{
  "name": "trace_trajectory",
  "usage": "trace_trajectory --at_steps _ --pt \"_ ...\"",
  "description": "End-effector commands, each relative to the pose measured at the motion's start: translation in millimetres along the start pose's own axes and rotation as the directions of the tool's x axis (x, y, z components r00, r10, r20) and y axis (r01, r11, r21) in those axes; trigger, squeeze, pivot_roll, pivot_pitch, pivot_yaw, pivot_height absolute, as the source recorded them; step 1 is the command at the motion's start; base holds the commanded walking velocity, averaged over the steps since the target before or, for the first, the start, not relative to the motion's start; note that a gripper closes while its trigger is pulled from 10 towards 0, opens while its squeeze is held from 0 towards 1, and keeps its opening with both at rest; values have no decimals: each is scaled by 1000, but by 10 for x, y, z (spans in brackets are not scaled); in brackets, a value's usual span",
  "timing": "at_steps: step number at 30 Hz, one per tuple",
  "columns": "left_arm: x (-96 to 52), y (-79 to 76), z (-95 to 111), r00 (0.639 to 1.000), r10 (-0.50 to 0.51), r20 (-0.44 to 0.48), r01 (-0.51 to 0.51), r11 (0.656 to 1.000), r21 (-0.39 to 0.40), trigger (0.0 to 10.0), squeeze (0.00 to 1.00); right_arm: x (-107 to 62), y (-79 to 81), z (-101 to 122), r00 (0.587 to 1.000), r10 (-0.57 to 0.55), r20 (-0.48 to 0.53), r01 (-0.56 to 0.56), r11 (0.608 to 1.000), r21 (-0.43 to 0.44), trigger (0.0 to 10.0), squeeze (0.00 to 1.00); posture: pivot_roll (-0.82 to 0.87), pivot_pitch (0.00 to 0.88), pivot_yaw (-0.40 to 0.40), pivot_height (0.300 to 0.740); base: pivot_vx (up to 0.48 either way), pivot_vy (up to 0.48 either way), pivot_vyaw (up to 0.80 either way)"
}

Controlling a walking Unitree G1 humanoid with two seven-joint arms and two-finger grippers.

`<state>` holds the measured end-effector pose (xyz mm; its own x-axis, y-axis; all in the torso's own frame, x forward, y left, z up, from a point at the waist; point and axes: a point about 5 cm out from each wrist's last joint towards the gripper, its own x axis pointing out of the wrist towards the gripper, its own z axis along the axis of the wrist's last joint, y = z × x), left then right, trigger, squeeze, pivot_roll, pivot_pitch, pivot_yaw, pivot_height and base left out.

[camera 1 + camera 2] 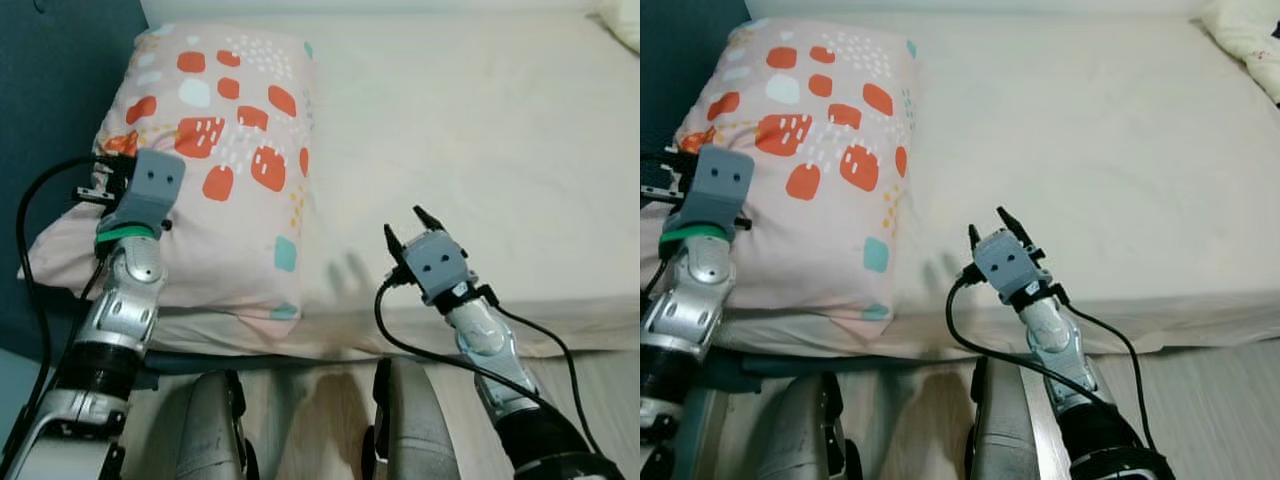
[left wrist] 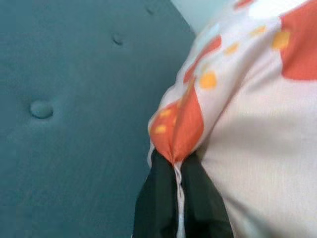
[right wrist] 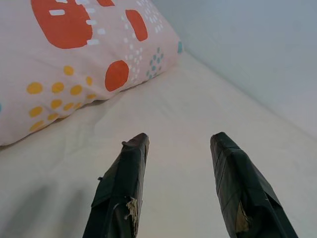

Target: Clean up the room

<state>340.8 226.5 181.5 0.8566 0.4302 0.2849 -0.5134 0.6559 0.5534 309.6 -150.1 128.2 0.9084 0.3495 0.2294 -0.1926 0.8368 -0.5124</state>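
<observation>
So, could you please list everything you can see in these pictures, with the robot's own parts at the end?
pillow: one, pale pink with orange, teal and white blotches, at the head end of the bed on the robot's left.
sheet: one, cream, covering the mattress.
headboard: one, dark teal, buttoned, beside the pillow.
bedding: one piece, pale yellow print, at the far right corner of the bed.
floor: pale wood planks, along the near side of the bed.
left tool: one, black fingers pinched on the pillow's left edge.
right tool: one, black fingers apart, above the sheet beside the pillow.
</observation>
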Motion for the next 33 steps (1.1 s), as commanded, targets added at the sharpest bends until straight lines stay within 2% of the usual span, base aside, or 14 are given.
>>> trace_trajectory --at_steps 1,6,13,15,17,19,20,22,25,29,30,31,32,33 --pt "41 100 -31 999 42 9 -42 999 33 10000 0 -12 48 -34 1000 16 -13 -16 1000 15 10000 0 -10 86 37 579 0 0 0" --pt "102 112 -104 999 51 -16 -50 997 65 10000 0 -1 60 -30 1000 19 -10 -19 1000 17 10000 0 -22 78 42 579 0 0 0" --pt "-35 107 -216 995 61 -81 -53 994 93 10000 0 -42 20 -40 1000 6 -14 -6 1000 11 10000 0 -40 80 46 579 0 0 0" --pt "-56 60 -250 994 16 -104 -6 996 93 10000 0 -48 19 -47 1000 6 -16 -6 1000 11 10000 0 -32 81 41 579 0 0 0" --pt "-129 -146 -342 968 -157 -197 167 985 33 10000 0 -48 25 -56 1000 10 -20 -9 1000 13 10000 0 -28 82 38 579 0 0 0" --pt "-177 -288 -315 948 -246 -200 245 969 -27 10000 0 -28 38 -51 1000 14 -18 -14 1000 14 10000 0 -28 82 37 579 0 0 0" --pt "-174 -322 -272 953 -245 -177 245 969 -25 10000 1000 -10 42 -40 1000 14 -14 -14 1000 15 10000 0 -29 81 37 579 0 0 0" --pt "-167 -339 -237 959 -236 -155 236 972 -20 10000 1000 2 44 -31 1000 14 -11 -14 1000 16 10000 0 -29 81 37 579 0 0 0" --pt "-94 -262 -88 994 -98 -54 99 995 27 10000 1000 13 50 -16 1000 13 -4 -13 1000 19 10000 0 -35 81 37 579 0 0 0" --pt "-73 -135 24 1000 14 22 -15 999 37 10000 1000 -10 52 -22 1000 15 -5 -15 1000 19 10000 0 -34 85 39 579 0 0 0" --pt "-77 -84 62 998 43 52 -45 998 32 10000 122 -20 48 -29 1000 14 -7 -14 1000 19 10000 0 -34 85 40 579 0 0 0" --pt "-77 -84 62 998 43 52 -45 998 32 10000 122 -20 48 -29 1000 14 -7 -14 1000 19 10000 0 -34 85 40 579 0 0 0" --pt "-81 -27 101 995 66 80 -68 997 24 10000 0 -29 44 -36 1000 14 -10 -13 1000 19 10000 0 -31 86 40 579 0 0 0" --pt "-84 53 143 989 100 109 -103 994 22 10000 0 -35 44 -41 1000 13 -12 -13 1000 20 10000 0 -28 87 40 579 0 0 0"
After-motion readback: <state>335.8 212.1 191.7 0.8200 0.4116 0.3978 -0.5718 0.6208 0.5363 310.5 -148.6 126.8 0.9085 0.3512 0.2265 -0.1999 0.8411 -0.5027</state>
